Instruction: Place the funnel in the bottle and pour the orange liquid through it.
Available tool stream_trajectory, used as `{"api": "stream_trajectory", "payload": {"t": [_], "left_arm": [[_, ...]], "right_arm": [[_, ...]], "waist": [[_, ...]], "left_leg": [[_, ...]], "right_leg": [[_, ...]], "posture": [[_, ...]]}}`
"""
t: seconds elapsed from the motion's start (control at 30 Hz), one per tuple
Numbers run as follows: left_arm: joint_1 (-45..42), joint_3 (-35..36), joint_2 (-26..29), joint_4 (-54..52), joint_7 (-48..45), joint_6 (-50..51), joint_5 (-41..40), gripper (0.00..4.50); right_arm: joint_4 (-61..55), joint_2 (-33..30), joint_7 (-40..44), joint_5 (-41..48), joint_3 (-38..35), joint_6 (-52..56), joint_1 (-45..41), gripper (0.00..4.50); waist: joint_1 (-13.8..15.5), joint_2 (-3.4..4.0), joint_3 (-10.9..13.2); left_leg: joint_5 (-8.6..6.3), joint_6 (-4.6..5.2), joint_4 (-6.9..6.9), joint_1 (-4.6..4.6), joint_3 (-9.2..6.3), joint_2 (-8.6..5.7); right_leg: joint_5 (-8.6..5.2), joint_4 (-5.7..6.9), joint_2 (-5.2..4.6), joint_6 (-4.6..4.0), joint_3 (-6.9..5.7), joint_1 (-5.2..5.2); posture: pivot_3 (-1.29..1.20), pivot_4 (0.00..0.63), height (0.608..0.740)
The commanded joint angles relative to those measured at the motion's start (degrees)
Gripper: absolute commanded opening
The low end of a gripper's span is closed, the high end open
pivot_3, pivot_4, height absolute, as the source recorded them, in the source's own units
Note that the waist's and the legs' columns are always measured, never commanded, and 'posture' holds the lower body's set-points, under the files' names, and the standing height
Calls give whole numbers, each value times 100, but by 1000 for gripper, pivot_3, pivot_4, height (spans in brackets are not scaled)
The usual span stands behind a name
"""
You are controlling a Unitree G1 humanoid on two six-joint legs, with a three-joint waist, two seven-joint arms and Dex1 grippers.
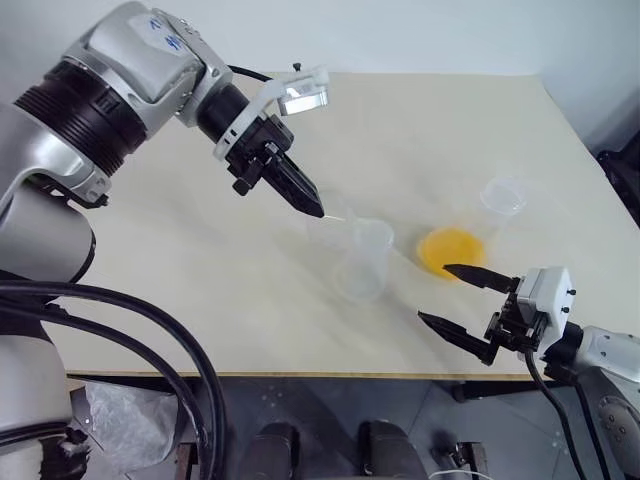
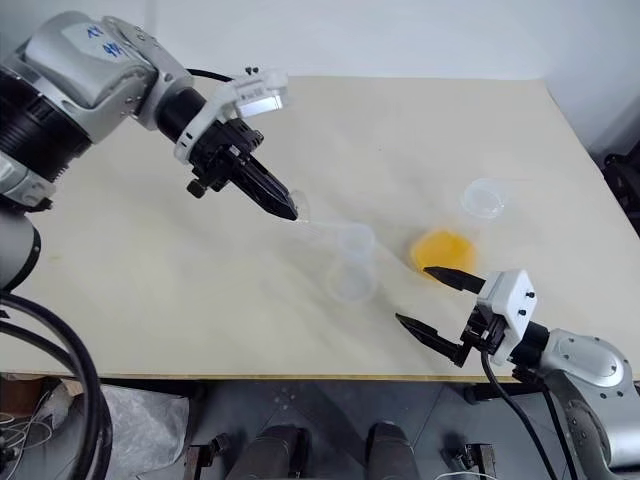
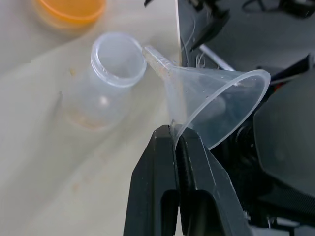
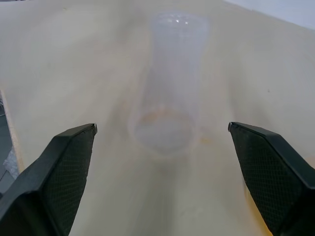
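Left tool (image 3: 173, 135) clamped on funnel (image 3: 211, 103) rim, stem beside bottle (image 3: 106, 78) mouth; right tool (image 1: 452, 295) apart.

We see a pale cream table (image 1: 200, 260). At its centre stands the bottle (image 1: 362, 262), colourless and cloudy, with faint orange flecks near its base. The funnel (image 3: 211, 101) is clear and colourless. At three o'clock from the bottle, the liquid (image 1: 452, 250) glows bright orange-yellow inside a clear flask (image 1: 497, 203). Our left gripper (image 1: 308, 203) has plain black fingers; the right gripper (image 4: 162, 142) has black fingers with fine cross-hatched pads (image 4: 64, 167).
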Motion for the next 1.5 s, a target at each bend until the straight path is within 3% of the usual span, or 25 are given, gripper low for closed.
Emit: {"api": "stream_trajectory", "payload": {"t": [0.03, 0.73, 1.5], "left_arm": [[-271, -136, -92, 174, -643, -202, -3, 26], [-605, -819, -818, 949, -643, -886, 106, 26], [-633, -642, -1802, 2059, -643, -1518, 836, 26]], "right_arm": [[-339, 60, -69, 48, -179, -111, 148, 4500], [-661, 177, -265, 28, -215, -185, 624, 4500], [-1129, 317, -534, -23, -295, -250, 1163, 4500]], "waist": [[0, 0, 0], [0, -1, 1], [6, -2, 1]], "left_leg": [[0, 0, 0, 0, 0, 0], [0, 2, 2, -2, 2, -3], [0, 4, 3, -2, 5, -13]], "right_leg": [[0, 0, 0, 0, 0, -1], [0, 2, 1, 1, 2, -2], [-1, 3, 2, 2, 2, -1]], "posture": [[0, 150, 740], [0, 150, 740], [0, 150, 740]]}}
